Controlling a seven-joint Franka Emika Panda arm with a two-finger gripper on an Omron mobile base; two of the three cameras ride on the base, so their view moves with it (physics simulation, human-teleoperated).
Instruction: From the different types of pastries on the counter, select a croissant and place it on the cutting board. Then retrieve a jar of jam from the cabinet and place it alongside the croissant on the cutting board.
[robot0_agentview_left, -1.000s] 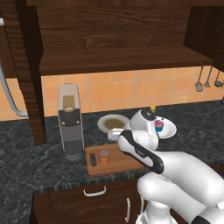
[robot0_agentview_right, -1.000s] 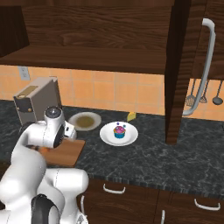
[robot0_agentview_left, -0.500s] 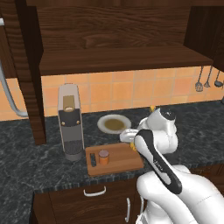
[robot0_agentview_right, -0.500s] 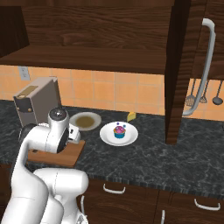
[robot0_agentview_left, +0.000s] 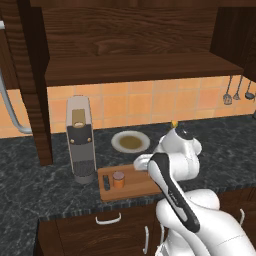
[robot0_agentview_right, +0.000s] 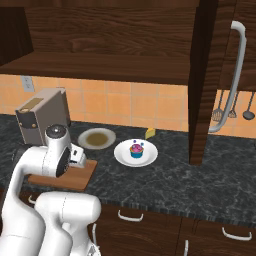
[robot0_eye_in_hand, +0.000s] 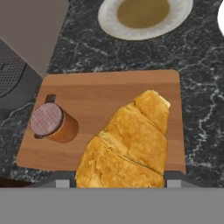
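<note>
Gripper (robot0_agentview_left: 141, 163) first: its fingers show on either side of the croissant (robot0_eye_in_hand: 131, 140), which looms large at the bottom of the hand view, so we judge the jaws to be closed on the pastry at a large width, holding it just above the cutting board (robot0_eye_in_hand: 100, 92). The croissant hangs over the board's right half. The jar of jam (robot0_eye_in_hand: 52, 122) already stands upright on the left half beside the slot handle, apart from the pastry.

To do the placing well, we would lower straight down until the croissant rests flat on bare wood. We would keep it inside the right edge and clear of the jar, then open the jaws fully before lifting. A sideways drag could nudge the jar or tip the pastry onto the counter (robot0_eye_in_hand: 197, 87).

Compared with a second ago, the hand has swung in from the cupcake's (robot0_agentview_right: 136, 149) side and come lower over the board; jar and board have not moved.
</note>
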